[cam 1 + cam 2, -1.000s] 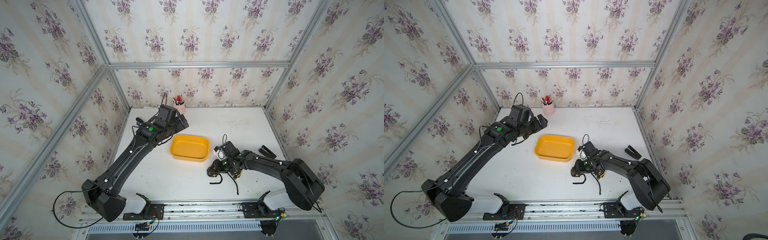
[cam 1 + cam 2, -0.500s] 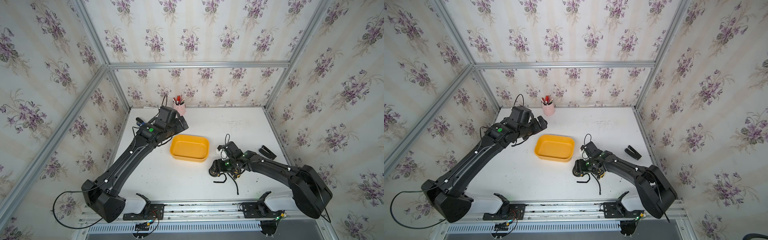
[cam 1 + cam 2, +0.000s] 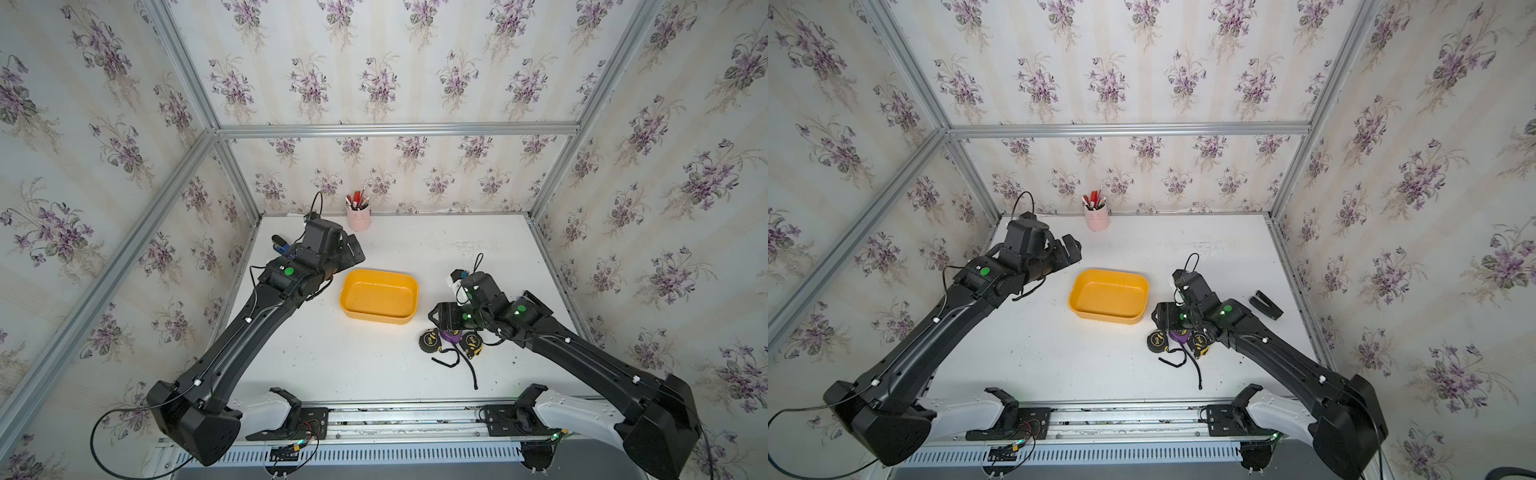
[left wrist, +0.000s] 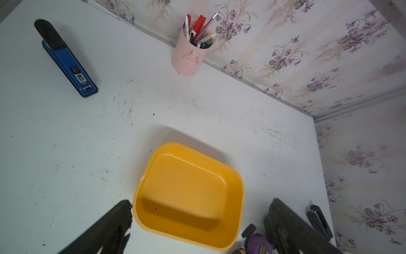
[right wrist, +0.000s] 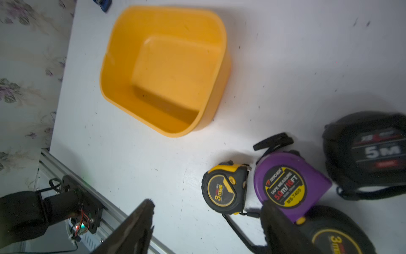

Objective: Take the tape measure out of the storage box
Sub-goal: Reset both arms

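The storage box [image 3: 376,318] sat mid-desk [image 3: 332,365]. The tape measures lay outside it, clustered at its 4 o'clock: a purple tape measure [image 5: 285,184], a small yellow-and-black tape measure [image 5: 224,189] just beside it, a black tape measure [image 5: 369,151] marked 5M, and a second 3m tape measure [image 5: 334,237]. The right hand [image 3: 444,320] hovered over the cluster, spread wide and gripping nothing. The left hand [image 4: 200,206] hung at the box's 11 o'clock, fully wide. A pink pen cup [image 3: 358,218] stood at 12 o'clock.
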Controlling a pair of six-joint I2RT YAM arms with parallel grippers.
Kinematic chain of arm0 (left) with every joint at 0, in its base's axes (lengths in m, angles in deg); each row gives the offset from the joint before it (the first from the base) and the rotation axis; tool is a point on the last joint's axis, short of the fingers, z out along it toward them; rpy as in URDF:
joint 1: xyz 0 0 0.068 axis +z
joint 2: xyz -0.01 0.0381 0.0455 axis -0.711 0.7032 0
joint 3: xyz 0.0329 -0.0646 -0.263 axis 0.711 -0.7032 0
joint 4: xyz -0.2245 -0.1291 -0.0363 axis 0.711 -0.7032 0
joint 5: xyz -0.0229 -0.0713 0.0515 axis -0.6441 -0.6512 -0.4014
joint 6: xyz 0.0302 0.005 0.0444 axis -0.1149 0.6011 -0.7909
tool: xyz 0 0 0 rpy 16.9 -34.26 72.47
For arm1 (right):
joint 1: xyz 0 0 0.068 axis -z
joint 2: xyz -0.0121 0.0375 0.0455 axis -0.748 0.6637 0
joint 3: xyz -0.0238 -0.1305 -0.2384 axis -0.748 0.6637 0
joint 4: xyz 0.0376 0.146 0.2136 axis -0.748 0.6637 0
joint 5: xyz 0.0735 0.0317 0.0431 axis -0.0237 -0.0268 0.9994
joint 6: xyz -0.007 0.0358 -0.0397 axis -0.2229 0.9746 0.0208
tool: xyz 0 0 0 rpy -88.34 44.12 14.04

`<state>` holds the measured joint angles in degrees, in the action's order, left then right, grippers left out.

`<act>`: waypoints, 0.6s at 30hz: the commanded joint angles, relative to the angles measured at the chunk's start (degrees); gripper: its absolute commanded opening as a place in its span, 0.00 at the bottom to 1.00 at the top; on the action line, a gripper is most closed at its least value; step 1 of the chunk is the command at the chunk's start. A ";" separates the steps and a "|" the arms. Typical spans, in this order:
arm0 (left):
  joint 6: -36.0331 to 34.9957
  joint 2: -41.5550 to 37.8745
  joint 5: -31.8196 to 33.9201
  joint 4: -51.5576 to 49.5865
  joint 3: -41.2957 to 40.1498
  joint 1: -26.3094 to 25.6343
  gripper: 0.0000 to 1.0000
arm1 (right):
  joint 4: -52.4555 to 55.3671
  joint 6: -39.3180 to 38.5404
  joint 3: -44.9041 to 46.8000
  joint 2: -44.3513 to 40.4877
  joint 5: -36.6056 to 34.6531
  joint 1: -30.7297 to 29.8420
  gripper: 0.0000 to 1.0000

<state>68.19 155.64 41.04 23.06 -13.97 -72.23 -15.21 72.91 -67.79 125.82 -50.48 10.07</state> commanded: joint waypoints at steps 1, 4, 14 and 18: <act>-14.44 -2.11 9.26 9.15 -4.87 0.11 1.00 | -9.81 -2.18 -0.65 -3.19 -21.54 0.03 0.82; -26.50 -3.00 13.58 16.98 -12.08 0.11 1.00 | -23.05 -11.67 1.29 -2.18 -39.26 1.01 0.86; -34.47 -4.70 11.22 36.46 -33.48 13.11 1.00 | -53.05 -22.75 12.38 12.67 -27.48 24.34 0.84; -39.83 -2.85 10.02 45.81 -40.89 16.76 1.00 | -62.17 -24.73 18.94 15.15 -30.61 25.68 0.83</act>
<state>33.72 151.97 53.06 56.98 -52.13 -56.65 -64.78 50.88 -51.28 140.21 -79.53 35.14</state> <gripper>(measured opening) 0.998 0.831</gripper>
